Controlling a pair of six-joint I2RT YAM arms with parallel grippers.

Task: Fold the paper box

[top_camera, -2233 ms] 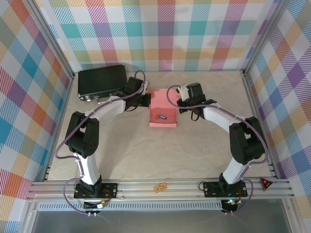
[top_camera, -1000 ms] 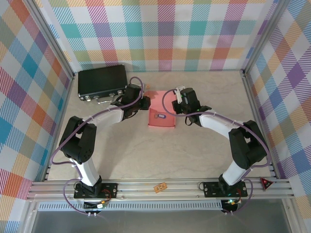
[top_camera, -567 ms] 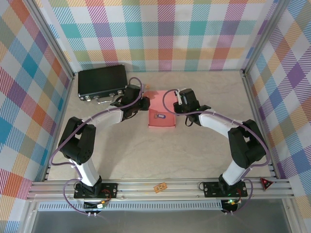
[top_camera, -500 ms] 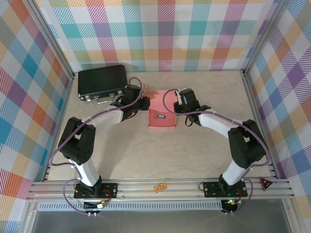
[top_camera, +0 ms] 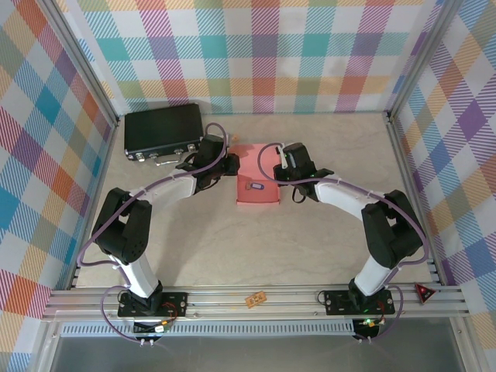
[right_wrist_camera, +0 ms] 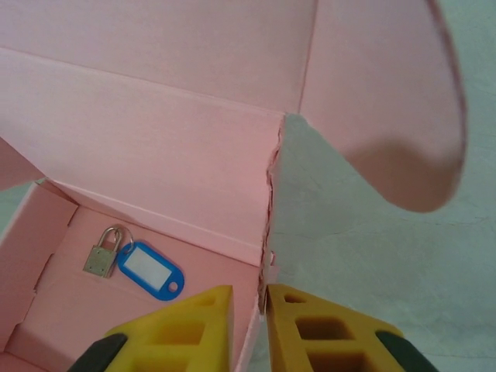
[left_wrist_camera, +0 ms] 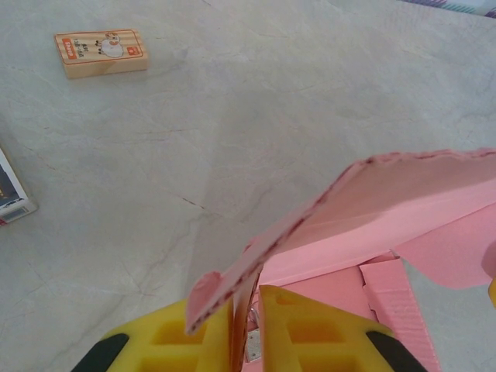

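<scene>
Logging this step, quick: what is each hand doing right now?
Left hand: closing on a flap of the salmon-pink thin card paper box.
Right hand: closing on that box's side wall.

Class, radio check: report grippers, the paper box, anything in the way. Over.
Left gripper closing on paper box, raised flap. Right gripper closing on its side wall. Box open; padlock and blue key tag inside.

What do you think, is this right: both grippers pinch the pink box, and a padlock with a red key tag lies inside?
No: the key tag is blue, not red, as the right wrist view shows. The left gripper and right gripper do not yet pinch the paper box, but the padlock lies inside.
</scene>
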